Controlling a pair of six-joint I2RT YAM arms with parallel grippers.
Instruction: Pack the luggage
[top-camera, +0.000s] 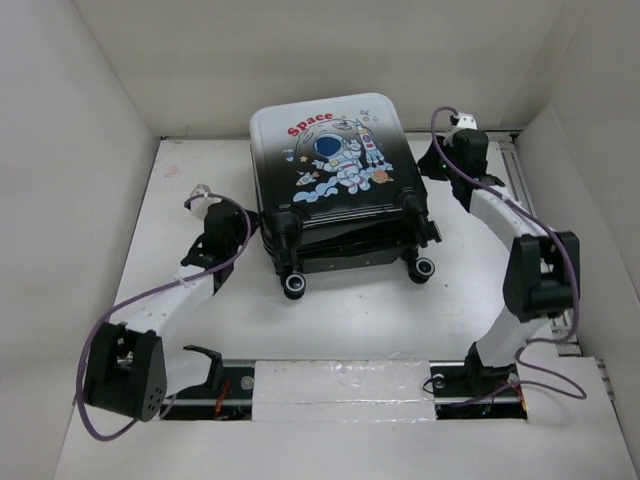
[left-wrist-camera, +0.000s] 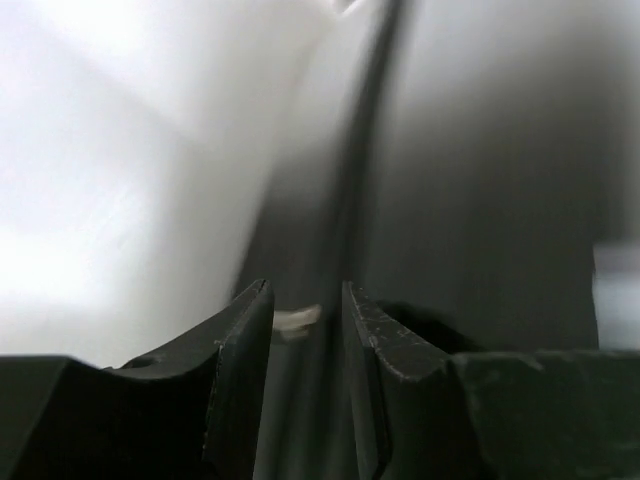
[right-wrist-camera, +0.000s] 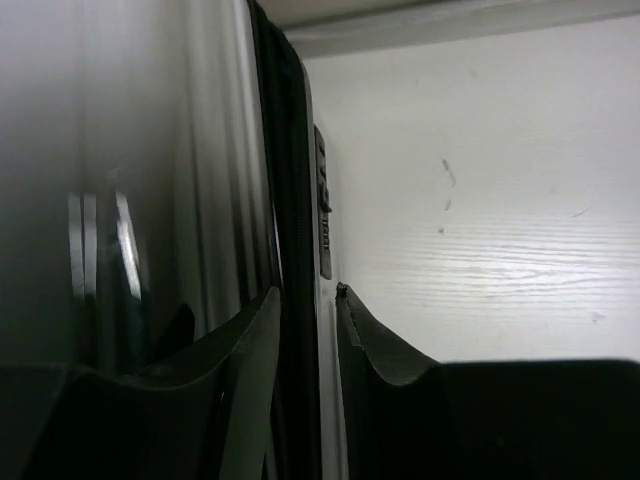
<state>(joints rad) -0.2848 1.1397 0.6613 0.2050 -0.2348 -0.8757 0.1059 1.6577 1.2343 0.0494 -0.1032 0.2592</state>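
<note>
The luggage (top-camera: 335, 160) lies flat on the white table, astronaut and red "Space" print up, wheels (top-camera: 293, 285) toward me. Its two halves show a thin gap at the front. My left gripper (top-camera: 258, 226) is against its left side; in the left wrist view the jaws (left-wrist-camera: 305, 290) stand a narrow gap apart along the dark seam of the shell (left-wrist-camera: 480, 180), with a small pale tab (left-wrist-camera: 295, 320) between them. My right gripper (top-camera: 428, 160) is at its right side near the back; its jaws (right-wrist-camera: 307, 292) stand narrowly apart over the black zip seam (right-wrist-camera: 290, 150), below a zip pull (right-wrist-camera: 323, 215).
White walls enclose the table on the left, back and right. The table surface (top-camera: 350, 320) stretches between the wheels and the arm bases. A metal rail (top-camera: 340, 385) runs along the right edge.
</note>
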